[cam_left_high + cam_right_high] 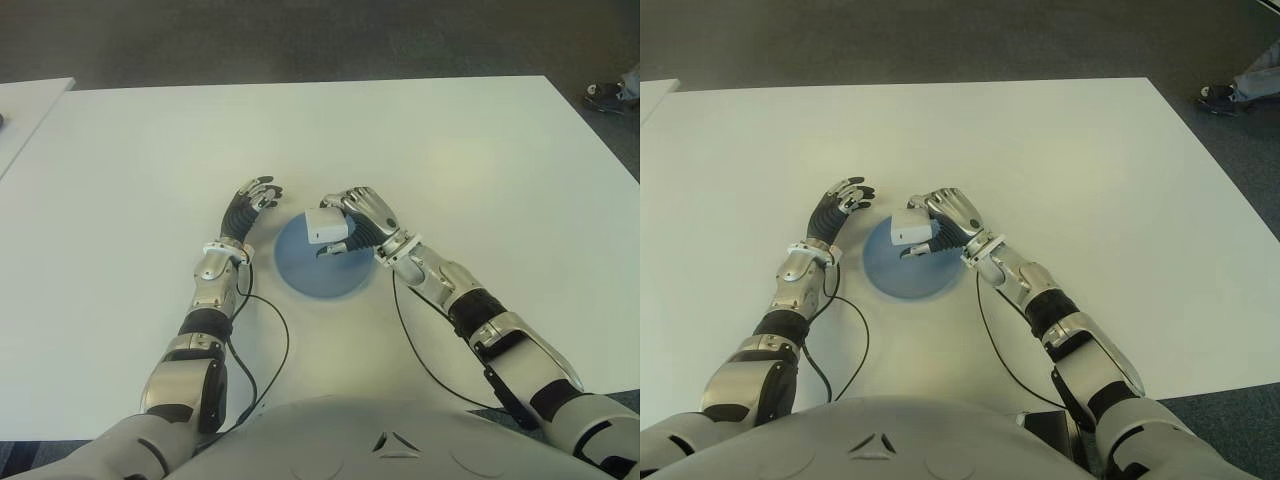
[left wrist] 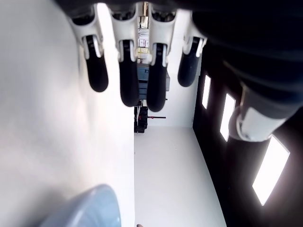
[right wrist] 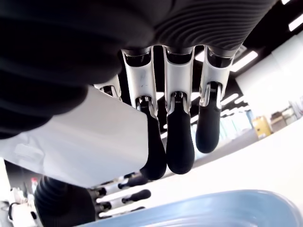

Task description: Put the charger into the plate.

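The right hand [image 1: 362,222] pinches the white charger [image 1: 327,226] above the blue plate [image 1: 322,268], apparently not yet released, while the left hand [image 1: 252,202], fingers loosely curled and empty, shows beside the plate on the white counter [image 1: 450,150].

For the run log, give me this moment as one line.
right hand: grips charger over plate | left hand: idle, open, left of plate | release: pending

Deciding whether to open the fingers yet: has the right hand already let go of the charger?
No. The right hand grips the white charger above the blue plate.
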{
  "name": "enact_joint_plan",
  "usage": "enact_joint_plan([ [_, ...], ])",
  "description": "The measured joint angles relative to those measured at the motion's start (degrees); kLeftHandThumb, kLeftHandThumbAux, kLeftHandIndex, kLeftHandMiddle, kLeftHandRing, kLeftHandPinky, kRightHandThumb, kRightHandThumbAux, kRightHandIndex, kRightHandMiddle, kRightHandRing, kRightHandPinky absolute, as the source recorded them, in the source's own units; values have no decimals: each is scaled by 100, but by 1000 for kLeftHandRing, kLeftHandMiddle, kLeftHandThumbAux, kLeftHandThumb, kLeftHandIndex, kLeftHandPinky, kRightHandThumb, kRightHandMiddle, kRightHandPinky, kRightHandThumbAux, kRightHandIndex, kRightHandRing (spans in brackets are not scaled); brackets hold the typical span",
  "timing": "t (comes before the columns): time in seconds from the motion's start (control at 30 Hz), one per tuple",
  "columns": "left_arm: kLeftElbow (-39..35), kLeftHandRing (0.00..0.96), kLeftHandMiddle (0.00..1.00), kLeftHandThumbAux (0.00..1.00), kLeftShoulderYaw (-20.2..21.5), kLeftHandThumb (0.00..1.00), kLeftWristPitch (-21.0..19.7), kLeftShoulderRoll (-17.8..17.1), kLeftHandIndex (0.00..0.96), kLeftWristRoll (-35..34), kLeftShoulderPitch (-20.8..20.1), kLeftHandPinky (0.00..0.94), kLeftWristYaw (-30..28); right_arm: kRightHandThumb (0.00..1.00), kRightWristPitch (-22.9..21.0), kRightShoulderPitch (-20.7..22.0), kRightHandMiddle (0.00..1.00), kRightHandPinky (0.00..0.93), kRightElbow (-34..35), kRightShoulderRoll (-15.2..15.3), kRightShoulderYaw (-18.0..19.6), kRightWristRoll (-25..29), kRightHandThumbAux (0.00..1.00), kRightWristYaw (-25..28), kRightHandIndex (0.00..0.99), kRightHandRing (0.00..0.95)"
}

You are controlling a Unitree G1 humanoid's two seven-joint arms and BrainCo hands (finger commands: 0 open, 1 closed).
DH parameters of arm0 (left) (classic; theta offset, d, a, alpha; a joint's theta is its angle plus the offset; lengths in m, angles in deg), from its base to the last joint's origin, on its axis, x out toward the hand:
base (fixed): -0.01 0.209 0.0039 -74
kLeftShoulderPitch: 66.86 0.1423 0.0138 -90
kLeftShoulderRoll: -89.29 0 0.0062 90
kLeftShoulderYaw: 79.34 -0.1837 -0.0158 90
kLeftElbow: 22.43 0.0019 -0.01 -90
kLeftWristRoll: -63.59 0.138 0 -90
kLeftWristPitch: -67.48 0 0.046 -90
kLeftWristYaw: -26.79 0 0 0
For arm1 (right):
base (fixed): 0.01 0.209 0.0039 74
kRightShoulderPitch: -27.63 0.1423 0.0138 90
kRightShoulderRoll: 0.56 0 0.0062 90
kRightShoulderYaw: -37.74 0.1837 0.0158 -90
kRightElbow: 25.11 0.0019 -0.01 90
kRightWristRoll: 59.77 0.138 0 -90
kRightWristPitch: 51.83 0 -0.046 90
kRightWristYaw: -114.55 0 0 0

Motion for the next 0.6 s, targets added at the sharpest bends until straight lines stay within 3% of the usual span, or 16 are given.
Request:
enact_joint_plan([
  [0.13,6,318,327,560,0,0,6,0,233,0,0,291,0,396,-62,-1,38,10,122,55,2,9,133,319,144,13],
  [0.23,5,323,331,565,0,0,6,0,235,0,0,300,0,366,-97,-4,12,3,237,100,6,40,91,585,60,4],
  [0.6,5,334,338,593,0,11,4,-4,239,-1,0,306,0,316,-174,-111,0,0,543,137,138,454,83,1375,1,0],
])
